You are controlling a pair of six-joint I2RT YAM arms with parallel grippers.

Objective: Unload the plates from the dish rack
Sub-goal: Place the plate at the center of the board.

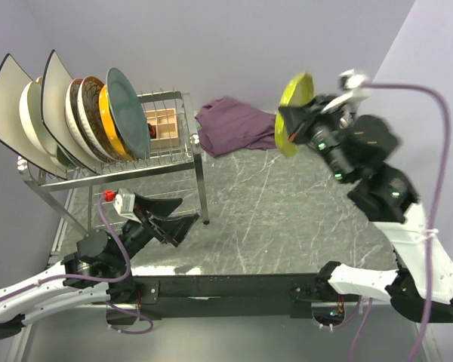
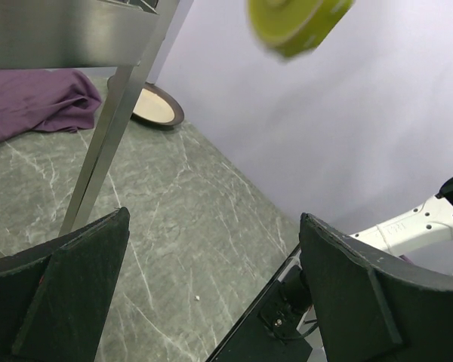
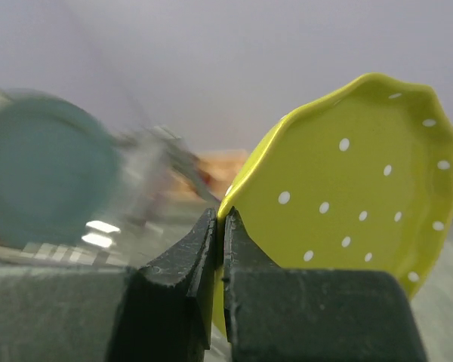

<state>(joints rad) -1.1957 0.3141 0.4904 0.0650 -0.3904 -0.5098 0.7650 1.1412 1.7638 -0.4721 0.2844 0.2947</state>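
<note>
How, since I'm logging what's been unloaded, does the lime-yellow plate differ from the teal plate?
The lime-yellow plate is in the air, clamped by the right gripper; the teal plate stands in the dish rack. The lime-yellow plate is scalloped with white dots; the teal plate is plain and smooth-rimmed. Both are roughly on edge.
</note>
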